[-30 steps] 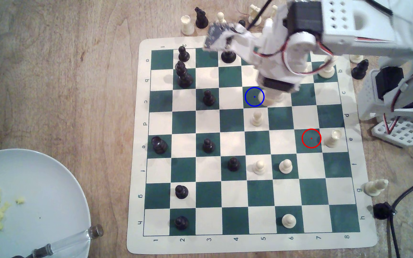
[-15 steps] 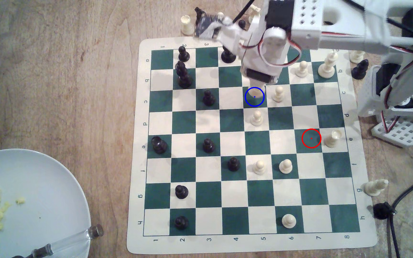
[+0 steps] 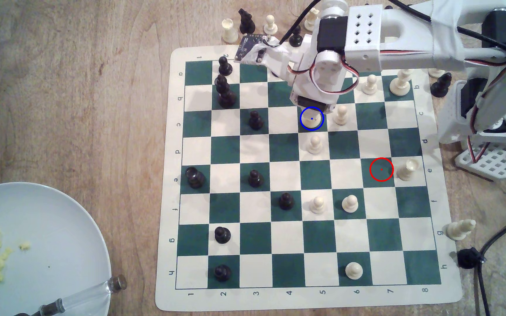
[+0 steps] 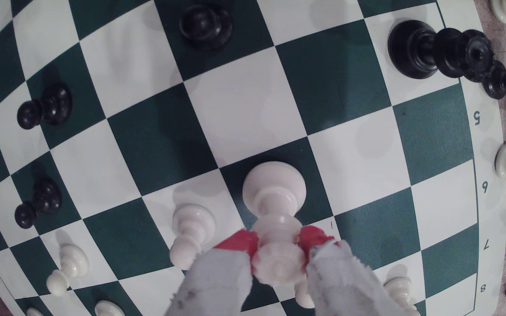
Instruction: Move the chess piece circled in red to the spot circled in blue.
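Note:
The chess piece, a tall cream-white piece [image 3: 310,121] with a ridged crown, stands upright inside the blue ring. My gripper [image 3: 312,106] hangs straight above it. In the wrist view, the red-tipped fingers [image 4: 239,241] press both sides of the piece's [image 4: 274,185] neck just under the crown, so my gripper [image 4: 279,241] is shut on it. Its round base lies over the spot circled in blue [image 3: 304,128], a dark green square. I cannot tell whether the base touches the board. The red-ringed green square [image 3: 381,169] is bare.
A white pawn [image 3: 341,115] stands one square to the exterior view's right of the held piece, and another [image 3: 314,144] just in front. A black pawn [image 3: 255,120] is two squares left. A plate [image 3: 32,243] with food sits at lower left; spare pieces line the board's far edge.
The arm has swung towards the exterior view's left and come lower. The held piece went from the blue ring's right edge to its centre.

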